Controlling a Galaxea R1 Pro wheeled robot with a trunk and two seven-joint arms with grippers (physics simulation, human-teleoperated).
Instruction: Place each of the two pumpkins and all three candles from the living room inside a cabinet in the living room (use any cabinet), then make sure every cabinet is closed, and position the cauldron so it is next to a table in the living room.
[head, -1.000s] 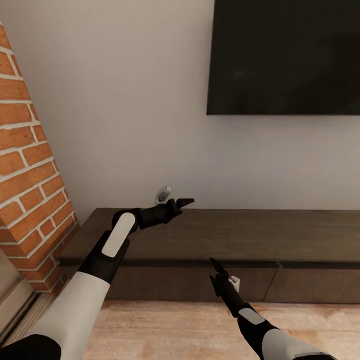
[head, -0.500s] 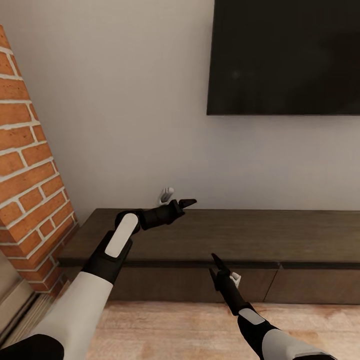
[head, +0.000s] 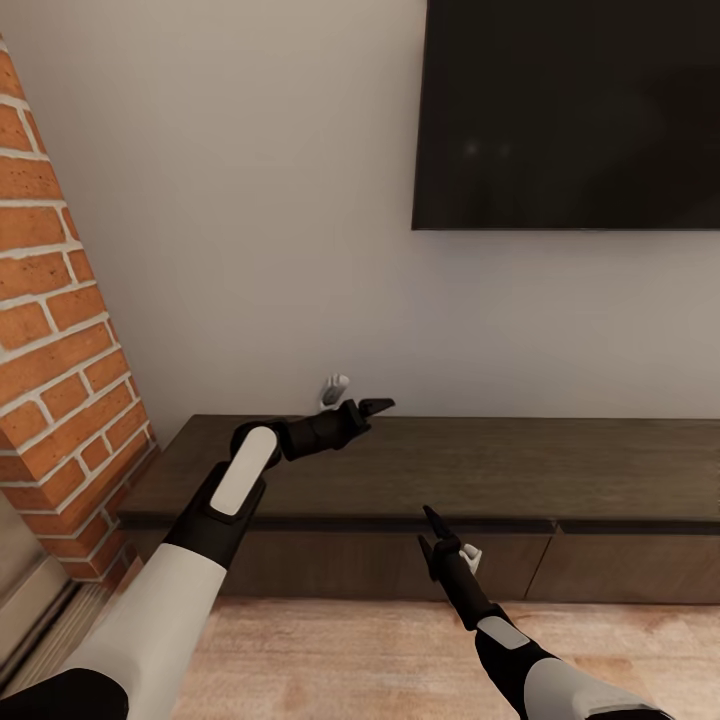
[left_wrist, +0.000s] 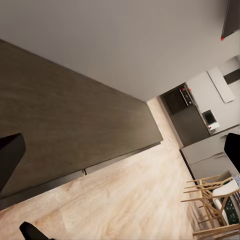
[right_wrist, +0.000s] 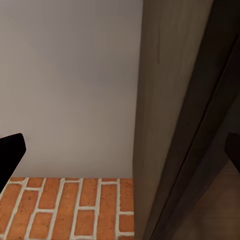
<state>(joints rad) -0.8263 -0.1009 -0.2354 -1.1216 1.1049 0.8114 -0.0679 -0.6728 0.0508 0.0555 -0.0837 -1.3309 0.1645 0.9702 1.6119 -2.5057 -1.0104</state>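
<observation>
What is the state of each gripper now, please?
Left gripper: open, holding nothing, above the cabinet top.
Right gripper: open, holding nothing, before the cabinet's front.

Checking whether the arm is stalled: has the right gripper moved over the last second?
Barely. The right gripper sits at the same spot on the cabinet front edge, having crept only slightly up toward it; most of the shift is the camera's.

The long low dark-brown cabinet (head: 480, 470) stands on the pale wood floor (head: 400, 660) against the wall, its left end near the brick column. Its flat top is bare wood from end to end. The drawer fronts sit flush, shut.
</observation>
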